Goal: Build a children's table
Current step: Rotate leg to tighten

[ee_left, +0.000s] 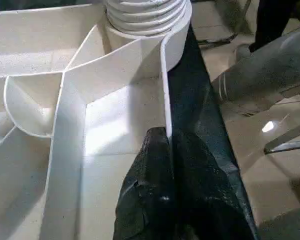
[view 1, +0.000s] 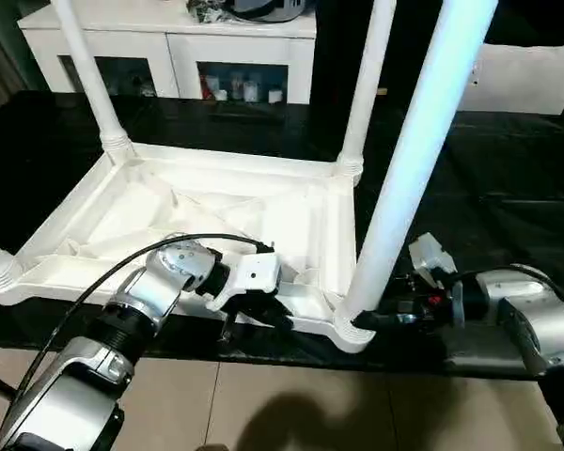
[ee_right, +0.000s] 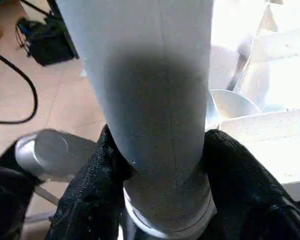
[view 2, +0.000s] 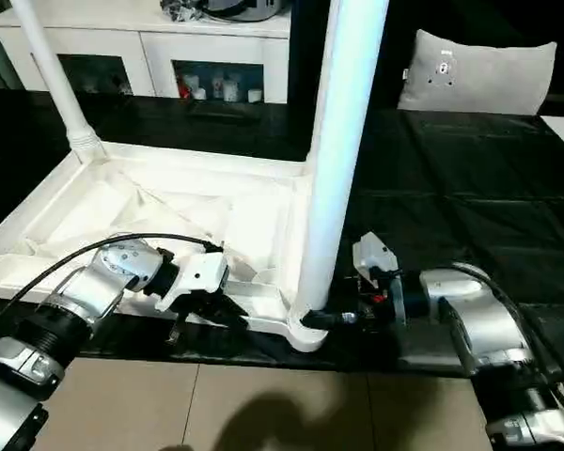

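Tabletop (view 1: 216, 211) inverted on the black mat (view 1: 508, 188), near-right leg (view 1: 404, 178) under grip.
I see right gripper (ee_right: 157, 165) clasping that leg's base; left gripper (ee_left: 167, 150) pinched on the tabletop's near rim.

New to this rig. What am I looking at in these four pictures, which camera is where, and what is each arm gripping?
It is a humanoid robot with two silver arms, each ending in a gripper of two black fingers. The two wide pictures come from a stereo camera on its head, looking down over the forearms. The two close pictures come from cameras on the wrists.

On the black table lies a white plastic tabletop, upside down, ribs showing. Legs stand in its corner sockets.

The left gripper is shut on the tabletop's near rim. The right gripper has its fingers on either side of the near-right leg, at its base by the socket. A white cabinet stands behind.
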Robot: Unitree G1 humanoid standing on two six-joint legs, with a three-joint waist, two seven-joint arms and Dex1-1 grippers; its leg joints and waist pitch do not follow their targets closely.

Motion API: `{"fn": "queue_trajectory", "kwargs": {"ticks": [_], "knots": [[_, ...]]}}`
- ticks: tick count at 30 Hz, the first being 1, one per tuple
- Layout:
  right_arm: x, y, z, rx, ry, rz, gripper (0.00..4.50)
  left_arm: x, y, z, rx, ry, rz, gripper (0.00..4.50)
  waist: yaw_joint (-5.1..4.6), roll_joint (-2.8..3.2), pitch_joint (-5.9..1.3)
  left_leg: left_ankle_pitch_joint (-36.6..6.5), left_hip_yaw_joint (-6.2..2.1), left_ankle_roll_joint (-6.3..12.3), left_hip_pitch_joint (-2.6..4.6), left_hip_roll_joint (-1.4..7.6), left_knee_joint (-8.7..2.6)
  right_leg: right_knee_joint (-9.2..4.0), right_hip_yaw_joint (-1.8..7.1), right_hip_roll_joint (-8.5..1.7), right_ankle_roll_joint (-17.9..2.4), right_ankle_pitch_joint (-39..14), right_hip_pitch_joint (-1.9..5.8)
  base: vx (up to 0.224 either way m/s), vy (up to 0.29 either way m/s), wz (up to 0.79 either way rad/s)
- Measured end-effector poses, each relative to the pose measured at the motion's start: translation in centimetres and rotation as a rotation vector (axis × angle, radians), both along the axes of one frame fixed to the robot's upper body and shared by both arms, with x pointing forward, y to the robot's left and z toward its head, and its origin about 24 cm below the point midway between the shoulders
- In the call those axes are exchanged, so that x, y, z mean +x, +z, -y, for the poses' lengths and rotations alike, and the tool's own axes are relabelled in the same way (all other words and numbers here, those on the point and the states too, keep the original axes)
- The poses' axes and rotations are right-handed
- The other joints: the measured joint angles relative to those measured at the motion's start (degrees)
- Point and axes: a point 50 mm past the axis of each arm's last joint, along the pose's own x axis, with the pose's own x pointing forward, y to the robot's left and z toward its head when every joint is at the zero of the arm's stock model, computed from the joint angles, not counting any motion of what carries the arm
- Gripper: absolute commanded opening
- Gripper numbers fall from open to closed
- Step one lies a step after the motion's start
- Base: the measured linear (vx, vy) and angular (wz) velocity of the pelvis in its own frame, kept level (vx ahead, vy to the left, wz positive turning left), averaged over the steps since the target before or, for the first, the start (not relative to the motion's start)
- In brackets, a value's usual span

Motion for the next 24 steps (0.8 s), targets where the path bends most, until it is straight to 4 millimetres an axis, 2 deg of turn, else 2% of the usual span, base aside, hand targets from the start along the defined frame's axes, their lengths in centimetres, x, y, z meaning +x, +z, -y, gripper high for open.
{"fn": "queue_trajectory", "kwargs": {"ticks": [3, 6, 7, 11, 14, 17, 18, 19, 20, 21, 24], "knots": [[-0.6, -0.3, -0.1, 0.037, -0.041, -0.034, 2.03, 0.0, -0.2, 0.3, -0.017, 0.029, -0.033, 0.0, 0.41, 0.04, -0.03, 0.01, 0.01, -0.01, 0.06, 0.0, 0.0, 0.0, 0.0, 0.0, 0.07, -0.04, 0.05, 0.0, 0.0, 0.0], [-0.4, -0.7, -0.5, 0.074, -0.139, -0.052, 2.02, 0.2, -0.4, 0.2, -0.029, 0.108, -0.057, 0.0, 0.18, 0.17, -0.11, 0.03, 0.0, -0.09, 0.16, 0.0, 0.06, 0.02, 0.01, 0.0, 0.2, -0.04, 0.12, 0.0, 0.0, 0.0], [0.0, -0.9, -0.8, 0.089, -0.2, -0.052, 2.02, 0.4, -0.5, 0.1, -0.028, 0.158, -0.053, 0.0, -0.16, 0.17, -0.11, 0.05, 0.0, -0.2, 0.23, 0.01, 0.09, 0.04, 0.01, 0.01, 0.19, 0.04, 0.16, 0.0, 0.0, 0.0], [2.1, -1.2, -1.6, 0.09, -0.448, -0.029, 2.02, 1.4, -0.7, 0.9, -0.045, 0.356, -0.042, 0.0, -2.6, 0.23, -0.14, 0.18, 0.01, -0.39, 0.32, -0.01, 0.19, -0.14, 0.0, 0.01, 0.25, 0.1, 0.25, 0.0, 0.0, 0.0], [3.2, -1.2, -1.7, 0.061, -0.599, -0.007, 2.02, 1.6, -1.0, 2.3, -0.071, 0.449, -0.063, 0.0, -4.34, 0.22, -0.15, 0.19, 0.0, -0.36, 0.35, -0.01, 0.2, -0.58, -0.06, 0.01, 0.31, 0.13, 0.38, 0.0, 0.0, 0.0], [5.4, -1.0, -3.0, 0.042, -0.835, -0.011, 2.02, 2.5, -1.0, 4.3, -0.087, 0.621, -0.041, 0.0, -5.61, 0.13, -0.12, 0.22, -0.04, -0.31, 0.29, -0.01, 0.23, -0.79, -0.18, 0.03, 0.32, 0.14, 0.39, 0.0, 0.0, 0.0], [5.8, -0.9, -3.1, 0.031, -0.884, -0.007, 2.02, 2.6, -1.0, 4.9, -0.087, 0.647, -0.031, 0.0, -5.77, 0.14, -0.12, 0.23, -0.06, -0.29, 0.2, -0.01, 0.17, -0.98, -0.23, 0.03, 0.33, 0.15, 0.4, 0.0, 0.0, 0.0], [5.9, -0.9, -3.1, 0.028, -0.907, -0.003, 2.35, 2.6, -1.0, 5.3, -0.09, 0.659, -0.029, 0.0, -5.79, 0.13, -0.13, 0.23, -0.06, -0.28, 0.17, -0.01, 0.14, -1.05, -0.26, 0.03, 0.34, 0.16, 0.41, 0.0, 0.0, 0.0], [6.0, -1.0, -3.1, 0.031, -0.928, 0.001, 2.35, 2.6, -1.0, 5.6, -0.094, 0.67, -0.023, 0.0, -5.81, 0.09, -0.15, 0.26, -0.07, -0.23, 0.16, 0.0, 0.15, -1.05, -0.25, 0.03, 0.35, 0.18, 0.42, 0.0, 0.0, 0.0], [6.1, -1.0, -3.2, 0.04, -0.956, 0.006, 2.68, 2.6, -1.0, 5.9, -0.096, 0.683, -0.012, 0.0, -5.79, 0.07, -0.16, 0.24, -0.07, -0.2, 0.11, 0.0, 0.15, -1.05, -0.22, 0.02, 0.38, 0.21, 0.43, 0.0, 0.0, 0.0], [6.2, -1.3, -3.3, 0.059, -1.006, -0.005, 2.77, 2.6, -0.9, 6.3, -0.099, 0.686, 0.008, 0.0, -5.49, 0.08, -0.16, 0.19, -0.06, -0.13, 0.04, -0.02, 0.1, -1.03, -0.15, 0.02, 0.36, 0.38, 0.42, 0.0, 0.0, 0.0]]}}
